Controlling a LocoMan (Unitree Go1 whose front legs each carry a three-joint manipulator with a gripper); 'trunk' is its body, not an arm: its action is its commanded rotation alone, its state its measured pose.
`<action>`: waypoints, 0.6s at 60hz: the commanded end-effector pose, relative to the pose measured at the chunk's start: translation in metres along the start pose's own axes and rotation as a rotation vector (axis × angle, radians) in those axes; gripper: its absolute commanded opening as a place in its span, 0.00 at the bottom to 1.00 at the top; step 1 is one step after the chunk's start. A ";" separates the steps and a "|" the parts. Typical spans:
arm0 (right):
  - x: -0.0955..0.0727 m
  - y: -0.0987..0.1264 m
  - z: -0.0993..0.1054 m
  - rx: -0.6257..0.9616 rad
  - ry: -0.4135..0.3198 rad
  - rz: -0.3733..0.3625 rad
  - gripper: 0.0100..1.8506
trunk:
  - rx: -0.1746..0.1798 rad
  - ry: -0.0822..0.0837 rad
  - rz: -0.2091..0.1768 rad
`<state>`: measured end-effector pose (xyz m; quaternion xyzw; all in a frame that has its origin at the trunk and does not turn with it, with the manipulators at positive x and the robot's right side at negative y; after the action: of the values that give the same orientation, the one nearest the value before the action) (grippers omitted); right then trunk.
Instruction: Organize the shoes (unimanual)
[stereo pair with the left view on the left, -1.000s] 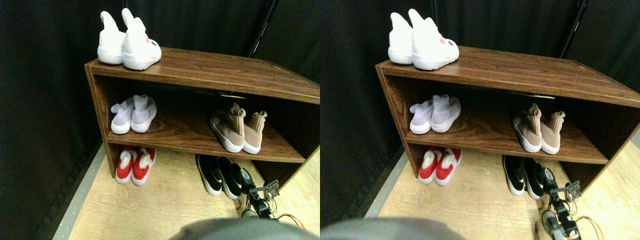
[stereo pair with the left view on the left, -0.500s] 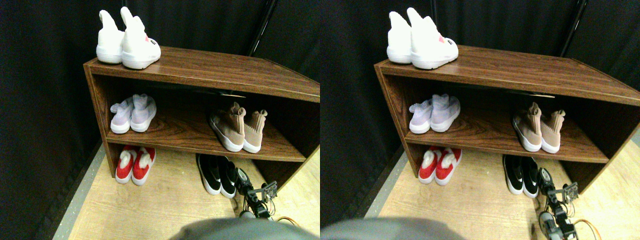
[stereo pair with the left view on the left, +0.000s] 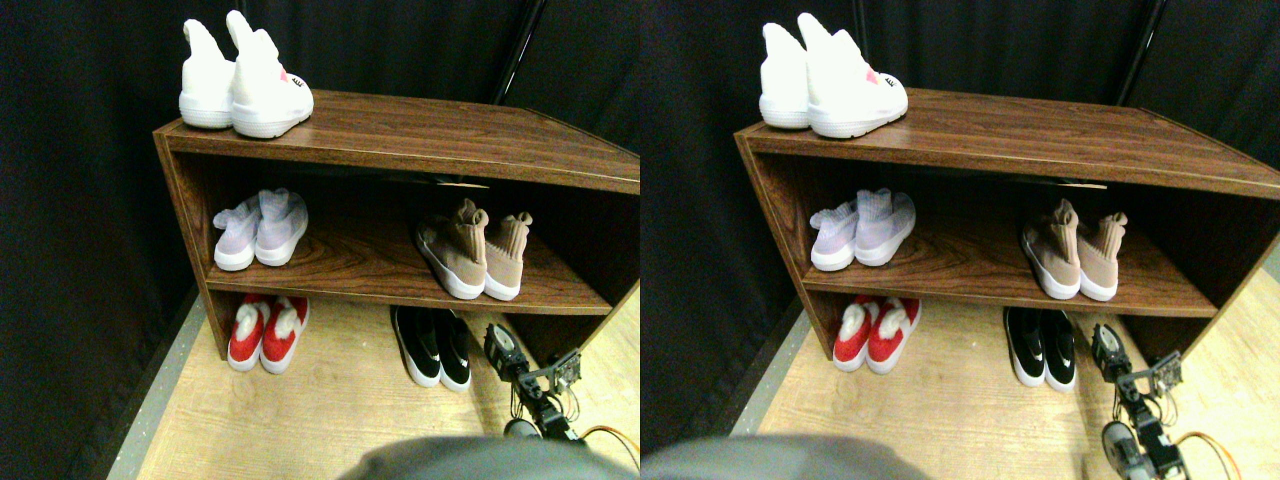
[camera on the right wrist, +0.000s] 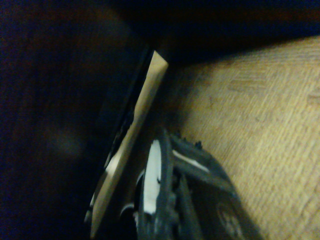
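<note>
From the stereo pair view, I judge the job close to finished. On the top board of the shelf (stereo pair with the left view on the left: 420, 125), at its left end, a white pair (stereo pair with the left view on the left: 240, 85) stands together. On the middle board a pale lilac pair (stereo pair with the left view on the left: 260, 228) sits near the left end and the tan pair (stereo pair with the left view on the left: 475, 250) near the right end, each shoe snug against its mate, toes toward the front edge. On the floor (stereo pair with the left view on the left: 330, 400) under the lowest board, a red pair (stereo pair with the left view on the left: 265, 330) lies at the left end and the black slip-ons (stereo pair with the left view on the left: 435, 345) right of the middle, touching side by side with their toes poking just past the shelf's front edge. I see no stray single shoe, so what remains looks like little more than nudging that black pair further under, if anything.

My right gripper (stereo pair with the left view on the left: 503, 345) hovers low over the floor just to the right of the black slip-ons, between them and the shelf's right side panel. It is near the closer shoe but apart from it, and nothing sits in the jaws as far as I can make out. Whether the jaws are parted or closed, I cannot tell from here.

In the wrist view, I get the dark jaw frame in the lower part, bare wood-grain floor beside it, and a pale panel edge (camera on the right wrist: 135, 135) of the shelf against deep shadow. No shoe shows in it, and the gap between the jaws is hidden.
</note>
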<state>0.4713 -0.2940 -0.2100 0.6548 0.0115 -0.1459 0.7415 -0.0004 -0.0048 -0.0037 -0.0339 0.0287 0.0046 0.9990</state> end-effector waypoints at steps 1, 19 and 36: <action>-0.007 0.017 -0.001 -0.018 0.001 0.075 0.03 | -0.015 -0.016 -0.007; -0.051 0.039 0.005 -0.049 0.053 0.131 0.03 | -0.016 -0.056 -0.032; -0.087 0.059 0.007 -0.089 0.071 0.188 0.03 | -0.017 -0.082 -0.045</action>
<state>0.3995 -0.2847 -0.1436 0.6227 -0.0004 -0.0827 0.7781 0.0005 -0.0007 -0.0029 -0.0406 -0.0061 -0.0159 0.9990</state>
